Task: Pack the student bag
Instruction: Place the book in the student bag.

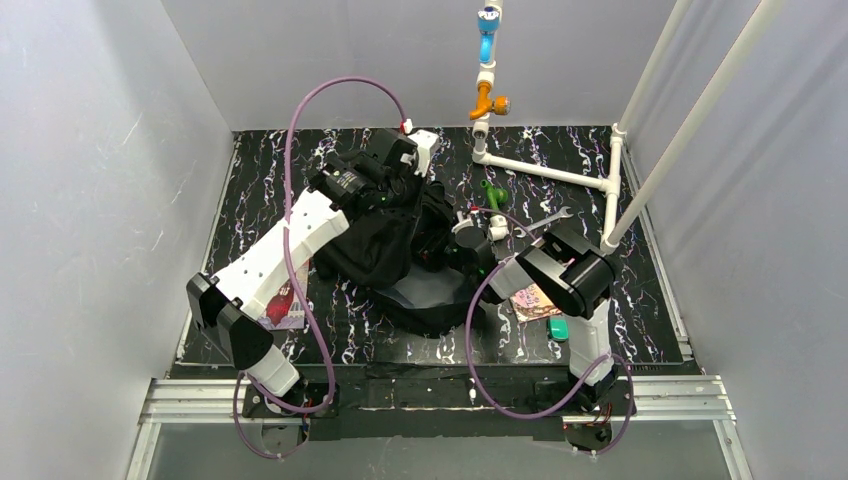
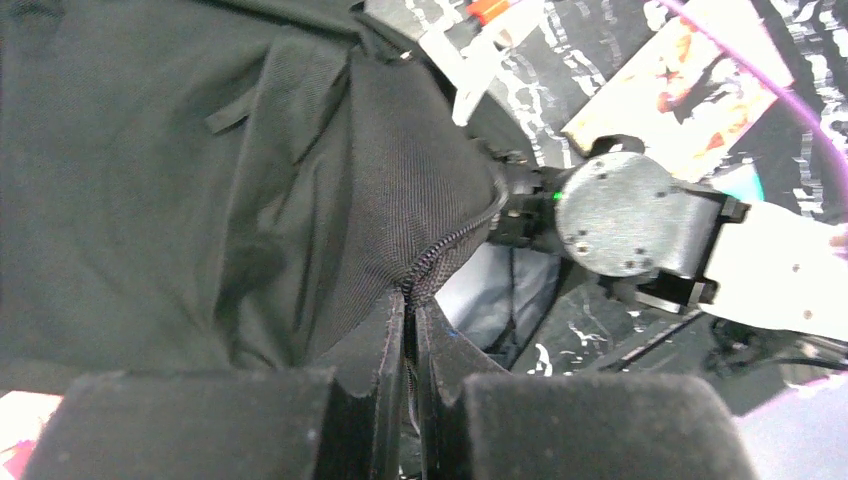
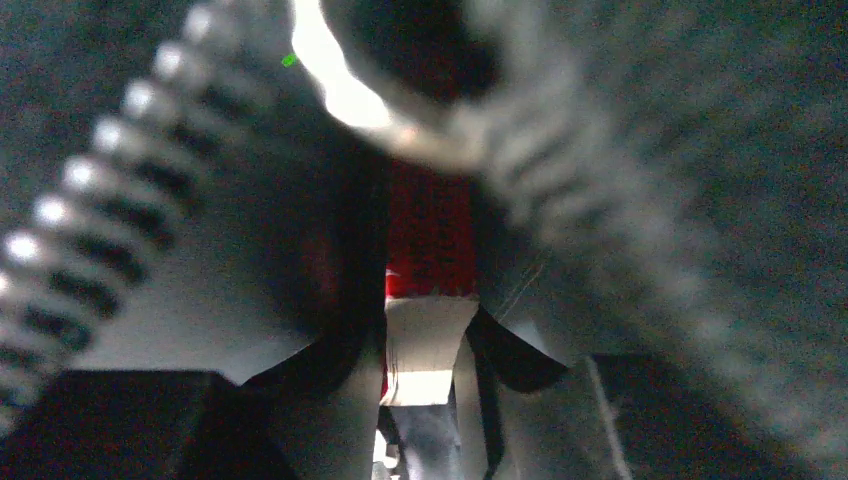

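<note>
Our left gripper [image 2: 410, 335] is clamped on the zip edge of the student bag [image 1: 385, 250], mid-table [image 1: 260, 200]. Our right gripper [image 3: 428, 350] grasps a red-and-white item [image 3: 430, 250] (identity unclear), which may snag on the zipper teeth [image 3: 110, 190].

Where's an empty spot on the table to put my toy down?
Bare mat lies far left, between the mat's edge and the left arm. More lies near right, between the right arm and the mat's right edge. Right of the student bag is crowded: a wrench, a green-handled tool, a picture card.
</note>
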### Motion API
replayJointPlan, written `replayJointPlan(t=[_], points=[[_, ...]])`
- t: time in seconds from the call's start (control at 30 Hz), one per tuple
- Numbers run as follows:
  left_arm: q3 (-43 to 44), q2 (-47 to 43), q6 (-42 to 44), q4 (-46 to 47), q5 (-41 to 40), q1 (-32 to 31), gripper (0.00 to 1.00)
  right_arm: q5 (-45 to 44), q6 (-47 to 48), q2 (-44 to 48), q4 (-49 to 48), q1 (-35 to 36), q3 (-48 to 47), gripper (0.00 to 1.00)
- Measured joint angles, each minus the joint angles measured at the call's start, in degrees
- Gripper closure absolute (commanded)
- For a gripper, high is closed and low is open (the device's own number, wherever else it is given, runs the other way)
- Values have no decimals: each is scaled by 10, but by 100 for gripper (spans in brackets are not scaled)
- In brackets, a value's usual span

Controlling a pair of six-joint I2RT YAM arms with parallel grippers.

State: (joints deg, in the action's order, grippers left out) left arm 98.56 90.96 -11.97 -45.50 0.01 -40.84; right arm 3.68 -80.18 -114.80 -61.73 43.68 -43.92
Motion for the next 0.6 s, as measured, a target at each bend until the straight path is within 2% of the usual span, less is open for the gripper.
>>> replayJointPlan(t=[0.17,0.27,0.33,0.37,0.4,0.43,0.47,0.5,0.53,0.6], points=[[-43,-10,22,2,-59,-1,100,-10,37,41,54,-2,25,33],[-73,-24,35,0,-100,-1,100,-9,79,113,134,-4,56,20],[-90,-30,43,0,-120,-1,100,-2,122,184,196,-5,71,14],[-98,-33,47,0,-125,-1,100,10,168,244,249,-5,71,10],[-101,-34,49,0,-126,-1,100,21,201,284,273,-5,70,10],[-103,-35,47,1,-113,-1,100,36,263,339,350,-5,70,9],[-110,-37,42,2,-99,0,100,42,287,361,379,-5,70,9],[-116,-37,37,3,-85,-1,100,37,342,414,470,-4,70,6],[-121,-37,27,2,-70,-1,100,14,392,499,574,-4,72,2],[-147,-37,10,7,-52,-1,100,-52,430,583,684,-5,67,2]])
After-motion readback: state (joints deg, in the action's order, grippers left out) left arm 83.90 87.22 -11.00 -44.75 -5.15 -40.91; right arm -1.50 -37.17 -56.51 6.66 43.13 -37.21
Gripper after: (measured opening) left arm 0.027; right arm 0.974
